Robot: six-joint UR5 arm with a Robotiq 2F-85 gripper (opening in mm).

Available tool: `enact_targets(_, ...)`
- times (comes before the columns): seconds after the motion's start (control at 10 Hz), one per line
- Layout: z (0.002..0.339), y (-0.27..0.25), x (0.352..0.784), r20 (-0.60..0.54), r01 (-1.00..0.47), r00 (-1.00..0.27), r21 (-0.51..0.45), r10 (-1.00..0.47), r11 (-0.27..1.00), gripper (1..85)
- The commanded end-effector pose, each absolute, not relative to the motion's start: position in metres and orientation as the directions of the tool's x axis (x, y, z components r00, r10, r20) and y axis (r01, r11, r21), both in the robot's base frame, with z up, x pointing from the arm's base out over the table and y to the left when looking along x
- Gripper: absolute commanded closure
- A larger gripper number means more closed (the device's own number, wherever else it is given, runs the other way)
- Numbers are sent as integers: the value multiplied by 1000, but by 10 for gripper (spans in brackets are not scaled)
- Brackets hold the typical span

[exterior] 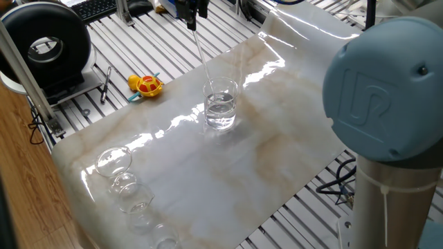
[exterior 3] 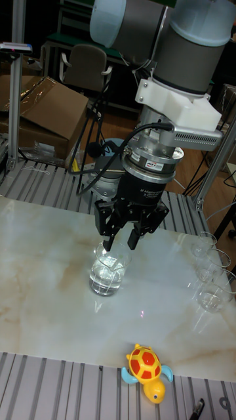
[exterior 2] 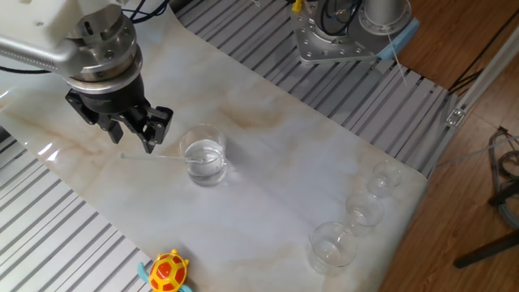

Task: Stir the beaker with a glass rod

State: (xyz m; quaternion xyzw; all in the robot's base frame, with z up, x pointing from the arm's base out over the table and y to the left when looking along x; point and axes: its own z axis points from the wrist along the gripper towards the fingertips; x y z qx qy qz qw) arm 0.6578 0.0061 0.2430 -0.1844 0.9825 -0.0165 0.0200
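Observation:
The beaker (exterior: 220,104) (exterior 2: 203,154) (exterior 3: 107,270) stands upright on the marble-patterned sheet, about half full of clear liquid. The glass rod (exterior: 202,57) (exterior 2: 158,158) leans in it, lower end in the liquid, upper end slanting up to my gripper. The gripper (exterior: 192,19) (exterior 2: 136,139) (exterior 3: 120,244) hangs well above and to one side of the beaker rim, pointing down. In the tall view its two fingers stand apart with a gap between them. The rod's top lies at the fingertips; I cannot tell whether they touch it. The rod is too faint to make out in the tall view.
A yellow and red toy turtle (exterior: 145,84) (exterior 2: 166,272) (exterior 3: 147,369) lies by the sheet's edge. Three small round glass vessels (exterior: 118,169) (exterior 2: 361,209) (exterior 3: 210,275) stand in a row at one corner. A black round device (exterior: 45,45) and the arm's base (exterior 2: 340,32) stand off the sheet.

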Motion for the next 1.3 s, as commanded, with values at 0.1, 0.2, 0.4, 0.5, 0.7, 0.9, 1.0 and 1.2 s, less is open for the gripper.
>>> enact_targets(0.1,244,14,664,-71,-339,-938,-11,-339,941,360)
enact_targets(0.2,244,15,665,-76,-337,-938,-9,-337,941,360)
enact_targets(0.4,244,16,670,-94,-343,-935,-11,-342,939,360)
enact_targets(0.5,244,18,669,-95,-348,-933,-4,-347,937,357)
enact_targets(0.7,244,14,666,-76,-360,-930,-14,-360,933,353)
enact_targets(0.9,246,15,669,-78,-364,-928,-17,-365,931,353)
enact_targets(1.0,247,16,671,-82,-367,-927,-17,-367,930,353)
enact_targets(1.2,246,17,674,-80,-369,-926,-25,-369,929,353)
